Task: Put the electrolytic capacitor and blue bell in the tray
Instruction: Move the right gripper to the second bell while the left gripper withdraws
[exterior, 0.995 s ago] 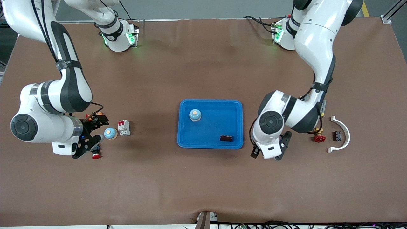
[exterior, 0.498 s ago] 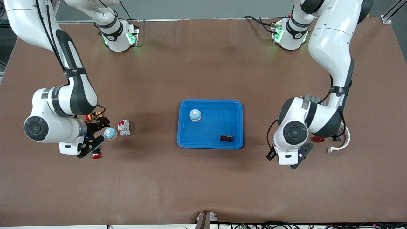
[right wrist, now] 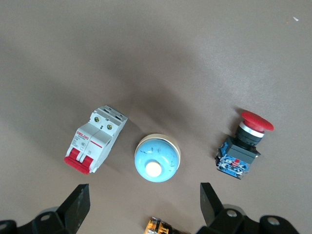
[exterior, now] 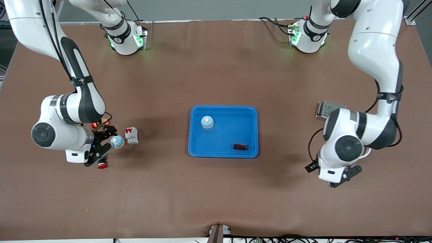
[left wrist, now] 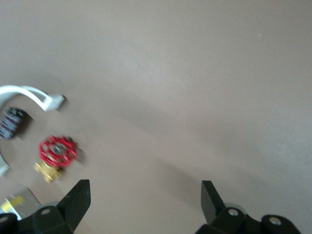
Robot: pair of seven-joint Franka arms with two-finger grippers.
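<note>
The bright blue tray (exterior: 251, 116) lies mid-table. In it stand one blue bell (exterior: 207, 122) and a small dark electrolytic capacitor (exterior: 240, 146) lying on its side. A second blue bell (exterior: 117, 141) (right wrist: 157, 158) sits on the table toward the right arm's end. My right gripper (exterior: 110, 138) (right wrist: 144, 192) hangs open just above and beside this bell, with nothing between its fingers. My left gripper (exterior: 337, 179) (left wrist: 145, 187) is open over bare table toward the left arm's end. A second dark capacitor (left wrist: 11, 123) shows in the left wrist view, inside a white curved bracket (left wrist: 29, 92).
A red-and-white circuit breaker (exterior: 131, 135) (right wrist: 95, 140), a red push button (exterior: 101, 165) (right wrist: 243, 144) and an orange part (exterior: 98, 124) (right wrist: 158, 226) surround the outer bell. A red-handled valve (left wrist: 57, 151) lies by the bracket. A metal mesh box (exterior: 329, 108) sits by the left arm.
The left arm has swung away from the tray toward its own end of the table, now covering the bracket and valve. The right gripper edged closer to the outer bell.
</note>
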